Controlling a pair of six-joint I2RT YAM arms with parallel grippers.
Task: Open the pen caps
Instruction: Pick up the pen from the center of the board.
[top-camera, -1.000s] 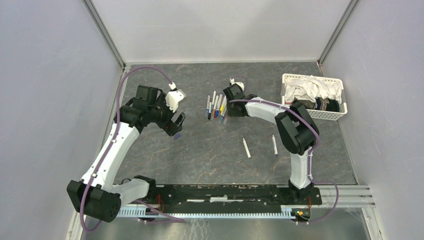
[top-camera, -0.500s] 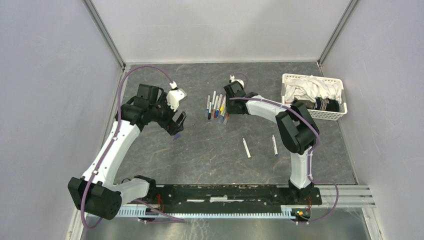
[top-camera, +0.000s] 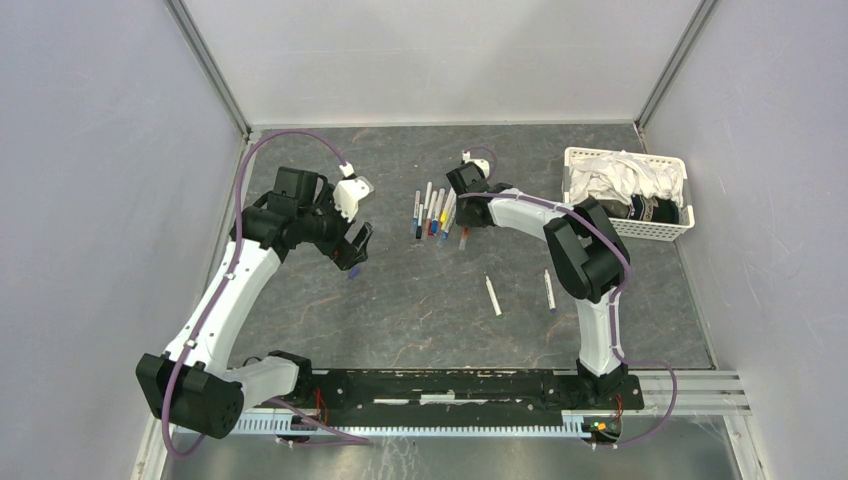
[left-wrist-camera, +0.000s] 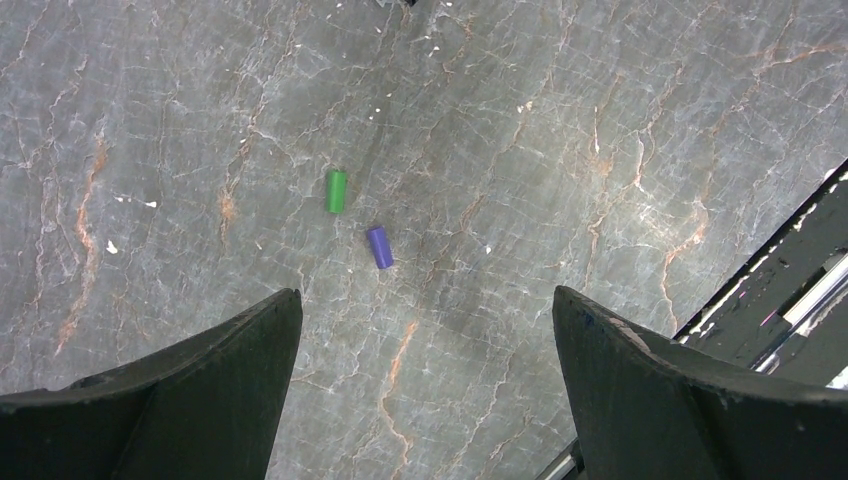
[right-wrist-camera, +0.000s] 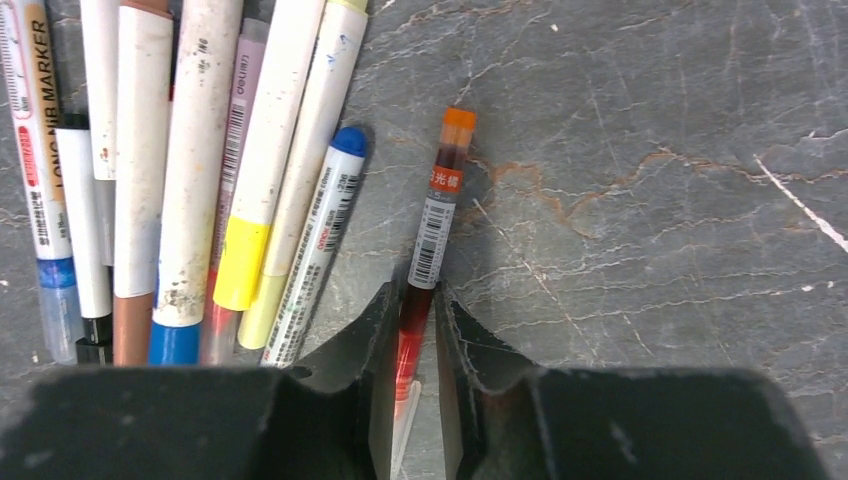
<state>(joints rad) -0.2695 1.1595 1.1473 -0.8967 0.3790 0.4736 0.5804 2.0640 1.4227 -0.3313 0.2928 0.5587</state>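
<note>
My right gripper (right-wrist-camera: 411, 300) is shut on a red pen (right-wrist-camera: 432, 225) with an orange end, lying just right of a bundle of several white-barrelled pens (right-wrist-camera: 190, 170) on the table. In the top view the red pen (top-camera: 463, 238) lies right of the bundle (top-camera: 432, 212), under the right gripper (top-camera: 466, 212). My left gripper (left-wrist-camera: 425, 310) is open and empty above a green pen cap (left-wrist-camera: 336, 190) and a purple pen cap (left-wrist-camera: 379, 246) on the table. In the top view the left gripper (top-camera: 354, 247) hovers at the left, with the purple cap (top-camera: 353, 271) just below it.
Two more pens (top-camera: 492, 295) (top-camera: 549, 289) lie loose on the table nearer the arm bases. A white basket (top-camera: 576, 209) with cloth and dark items stands at the right back. Grey walls enclose the dark stone table.
The right gripper has closed on the red pen and drawn it slightly right, away from the bundle. The left arm has barely moved.
</note>
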